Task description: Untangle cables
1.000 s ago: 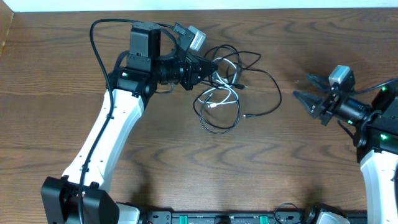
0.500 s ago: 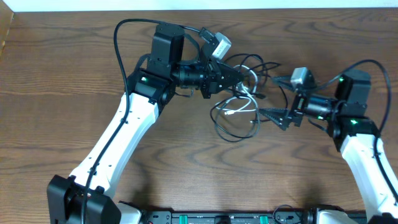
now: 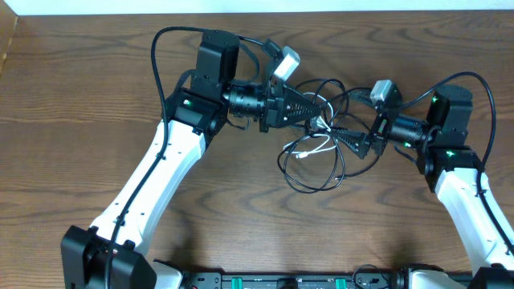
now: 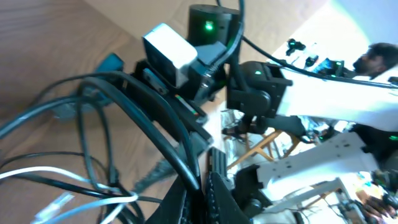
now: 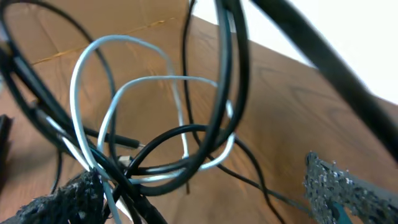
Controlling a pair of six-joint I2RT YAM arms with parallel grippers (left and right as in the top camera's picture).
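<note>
The cables are one tangled bunch in the middle of the table. Black loops [image 3: 315,186] hang down onto the wood, with a white cable [image 3: 310,150] looped among them. My left gripper [image 3: 315,108] is shut on a thick black cable strand [image 4: 143,99] and holds the bunch lifted; its jaws [image 4: 204,193] pinch the strand between them. My right gripper [image 3: 351,141] is open, with its fingers pushed into the bunch from the right. In the right wrist view, black loops [image 5: 233,93] and white loops [image 5: 143,79] lie between the wide-open fingers [image 5: 211,196] and press against the left finger.
The brown wooden table [image 3: 241,217] lies below. The left arm's own thick black wire [image 3: 161,48] arches over its wrist, and the right arm's wire [image 3: 482,80] loops at the right. A black rail [image 3: 281,281] runs along the front edge.
My right arm has swung left from the table's right side into the cable bunch, fingers open. My left gripper has carried the bunch to the right, and the loops have shifted with it.
</note>
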